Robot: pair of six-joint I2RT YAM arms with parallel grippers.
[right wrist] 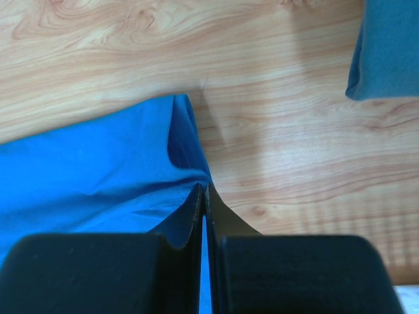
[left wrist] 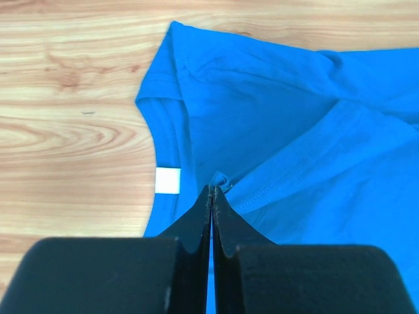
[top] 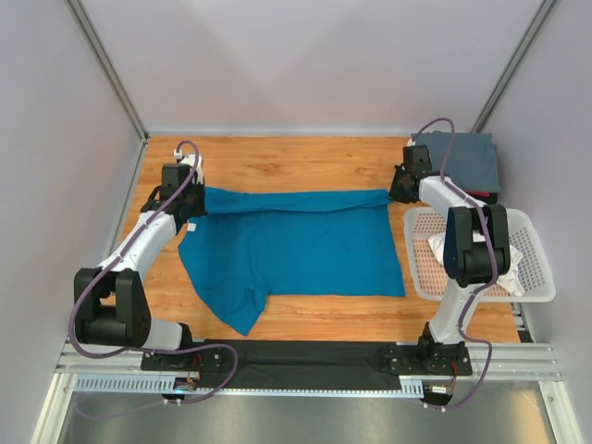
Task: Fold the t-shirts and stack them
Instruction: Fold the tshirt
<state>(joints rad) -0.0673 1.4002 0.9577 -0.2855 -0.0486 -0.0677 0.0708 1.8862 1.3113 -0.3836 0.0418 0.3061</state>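
While the teal-blue t-shirt (top: pixel 296 250) lies spread across the middle of the wooden table (top: pixel 277 157), its far edge is gathered into a narrow band that runs from one gripper to the other. The left gripper (left wrist: pixel 211 191) is pressed shut on the cloth just beside the neckline — a small white label (left wrist: pixel 167 180) is seen inside the collar, left of the fingertips. The right gripper (right wrist: pixel 203 190) is likewise clamped on a fold of the same shirt at its opposite far corner, with bare wood showing just beyond it. One sleeve is seen trailing toward the near left. The slate grey t-shirt (top: pixel 467 159) is laid folded at the far right corner of the table (apart from the teal one, with wood between them). The white lattice basket (top: pixel 541 282) is set at the right edge, nearer than the grey shirt and partly hidden by the right arm — a white cloth lies in it.
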